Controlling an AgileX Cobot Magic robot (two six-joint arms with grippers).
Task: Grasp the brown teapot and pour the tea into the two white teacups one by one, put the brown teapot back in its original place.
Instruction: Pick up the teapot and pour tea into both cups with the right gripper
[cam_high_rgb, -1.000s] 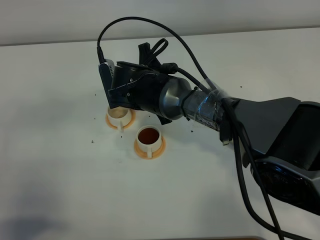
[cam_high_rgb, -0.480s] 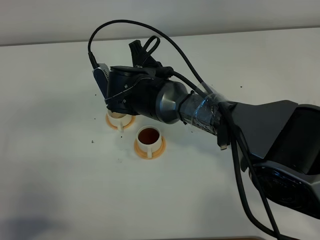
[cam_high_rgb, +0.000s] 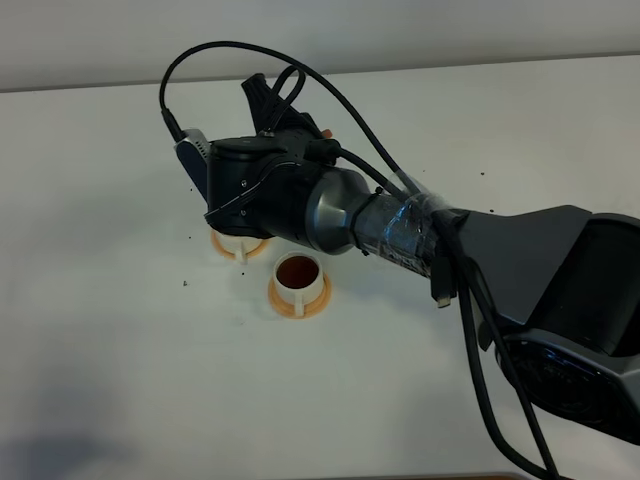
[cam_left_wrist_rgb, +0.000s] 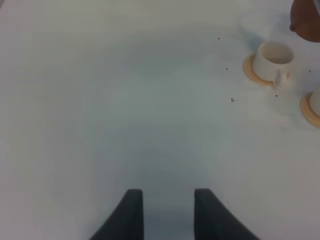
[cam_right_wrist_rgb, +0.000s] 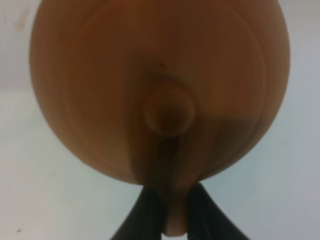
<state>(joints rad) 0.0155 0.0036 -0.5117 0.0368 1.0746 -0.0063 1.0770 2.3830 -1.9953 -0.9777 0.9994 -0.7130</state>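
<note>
The brown teapot (cam_right_wrist_rgb: 160, 85) fills the right wrist view, lid knob toward the camera. My right gripper (cam_right_wrist_rgb: 172, 217) is shut on its loop handle. In the exterior high view the right arm's wrist (cam_high_rgb: 270, 190) hangs over the far left teacup (cam_high_rgb: 238, 244), hides most of it and covers the teapot. The nearer teacup (cam_high_rgb: 297, 272) holds dark tea on its orange saucer (cam_high_rgb: 298, 303). The left wrist view shows the far teacup (cam_left_wrist_rgb: 272, 59) with a pale inside, an edge of the other teacup (cam_left_wrist_rgb: 315, 102), and a bit of the teapot (cam_left_wrist_rgb: 306, 20) above them. My left gripper (cam_left_wrist_rgb: 167, 212) is open above bare table. The original place is out of view.
The white table (cam_high_rgb: 110, 330) carries small dark specks around the cups. The right arm's black cables (cam_high_rgb: 330, 90) loop above the wrist, and its bulky base (cam_high_rgb: 570, 320) fills the lower right of the exterior high view.
The right wrist has shifted left and slightly toward the near side, turning as it went, and now covers more of the left teacup. The nearer teacup has not moved.
</note>
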